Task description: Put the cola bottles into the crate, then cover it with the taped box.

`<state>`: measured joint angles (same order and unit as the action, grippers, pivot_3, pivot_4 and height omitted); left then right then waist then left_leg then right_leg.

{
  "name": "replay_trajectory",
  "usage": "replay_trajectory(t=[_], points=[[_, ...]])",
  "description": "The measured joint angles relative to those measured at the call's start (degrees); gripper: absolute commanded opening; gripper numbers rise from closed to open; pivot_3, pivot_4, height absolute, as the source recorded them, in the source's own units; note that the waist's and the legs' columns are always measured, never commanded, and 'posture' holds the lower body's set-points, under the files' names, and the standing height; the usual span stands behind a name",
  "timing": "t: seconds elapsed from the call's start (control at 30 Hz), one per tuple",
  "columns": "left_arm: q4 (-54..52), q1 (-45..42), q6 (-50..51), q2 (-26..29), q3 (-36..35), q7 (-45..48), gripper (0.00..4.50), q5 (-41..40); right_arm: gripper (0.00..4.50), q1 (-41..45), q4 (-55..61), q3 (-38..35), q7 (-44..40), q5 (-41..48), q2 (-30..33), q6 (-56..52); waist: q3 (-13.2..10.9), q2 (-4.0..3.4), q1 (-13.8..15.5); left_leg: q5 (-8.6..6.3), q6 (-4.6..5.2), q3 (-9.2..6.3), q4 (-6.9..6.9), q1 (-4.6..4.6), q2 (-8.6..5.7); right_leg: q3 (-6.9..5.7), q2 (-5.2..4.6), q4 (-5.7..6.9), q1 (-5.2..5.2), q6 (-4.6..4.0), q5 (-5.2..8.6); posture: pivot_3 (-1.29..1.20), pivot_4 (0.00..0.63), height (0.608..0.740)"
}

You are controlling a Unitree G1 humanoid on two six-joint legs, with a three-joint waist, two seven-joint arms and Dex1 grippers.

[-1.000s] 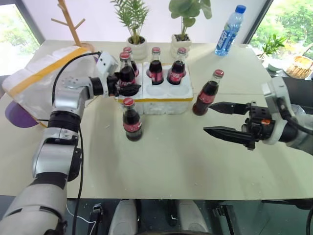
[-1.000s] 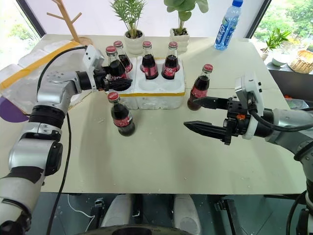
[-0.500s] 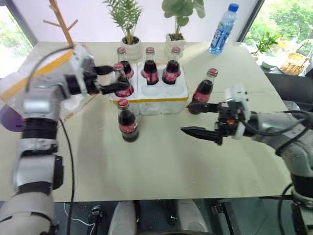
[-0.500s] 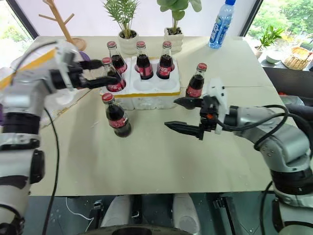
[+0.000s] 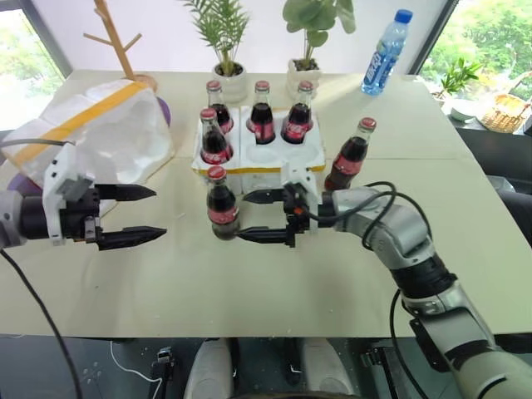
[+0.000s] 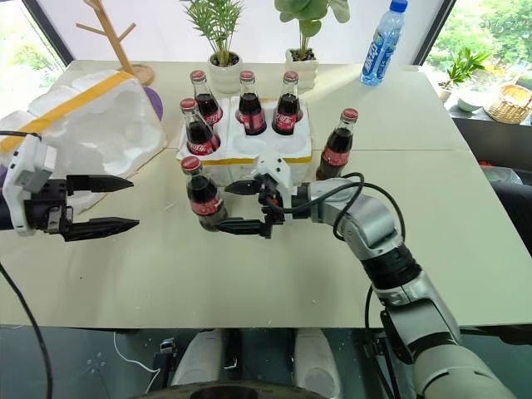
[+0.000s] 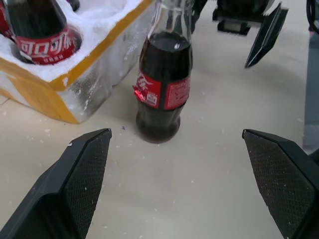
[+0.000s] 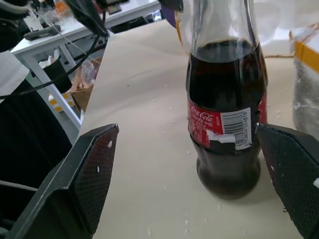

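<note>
Counting in the left eye view, six small glass cola bottles with red caps (image 5: 222, 202) are seen: four seated in the low white foam crate with yellow tape (image 5: 287, 169), one just before the spread-fingered, empty right gripper (image 5: 256, 216), one beyond that arm. The tall white taped foam box (image 5: 100, 133) lies beyond the released, empty left gripper (image 5: 138, 213). In each wrist view, one free-standing bottle is framed between parted fingers, its cap cut off.
</note>
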<state>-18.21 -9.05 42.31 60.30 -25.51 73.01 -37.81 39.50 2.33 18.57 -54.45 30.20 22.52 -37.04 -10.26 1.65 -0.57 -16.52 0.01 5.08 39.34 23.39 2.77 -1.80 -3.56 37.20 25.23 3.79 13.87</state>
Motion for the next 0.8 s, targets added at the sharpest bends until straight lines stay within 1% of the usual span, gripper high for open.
replay_trajectory(t=[0.23, 0.37, 0.6, 0.8], points=[[-5.41, 4.59, 1.51, -0.99, -2.38, -4.42, 4.42, -3.22, 4.50, 1.56, -5.65, 0.40, -0.09, -3.96, -4.44, 0.97, -0.01, -0.01, -0.29, 0.01, -0.02, 0.00, -0.06, 0.00, 0.04, 0.01, 0.08, 0.01, 0.06, -0.02, 0.00, 0.00, 0.150, 0.740], [-5.77, 6.05, 2.13, -0.98, -4.35, -5.29, 4.42, -4.71, 4.50, 1.64, -7.56, 0.50, -0.45, -5.17, -7.89, 1.35, -0.01, -0.02, -0.46, 0.01, -0.03, 0.01, -0.07, -0.01, 0.04, 0.01, 0.07, 0.01, 0.06, -0.02, 0.00, 0.00, 0.150, 0.740], [-5.54, 5.91, 2.12, -0.62, -4.59, -6.00, 4.42, -5.28, 4.50, 3.95, -15.33, 1.43, 1.71, -9.40, -15.92, 4.98, -0.02, -0.04, -0.57, 0.04, -0.09, 0.02, -0.11, -0.01, 0.04, 0.01, 0.07, 0.01, 0.09, -0.03, 0.00, 0.00, 0.150, 0.740], [-5.42, 4.57, 2.09, -0.62, -4.49, -7.24, 4.42, -5.38, 4.50, 5.47, -21.67, 1.29, 3.64, -13.11, -18.16, 8.88, -0.02, -0.04, -0.41, 0.05, -0.11, 0.03, -0.11, -0.01, 0.00, 0.00, -0.01, 0.01, 0.07, -0.02, -0.01, 0.00, 0.150, 0.740]])
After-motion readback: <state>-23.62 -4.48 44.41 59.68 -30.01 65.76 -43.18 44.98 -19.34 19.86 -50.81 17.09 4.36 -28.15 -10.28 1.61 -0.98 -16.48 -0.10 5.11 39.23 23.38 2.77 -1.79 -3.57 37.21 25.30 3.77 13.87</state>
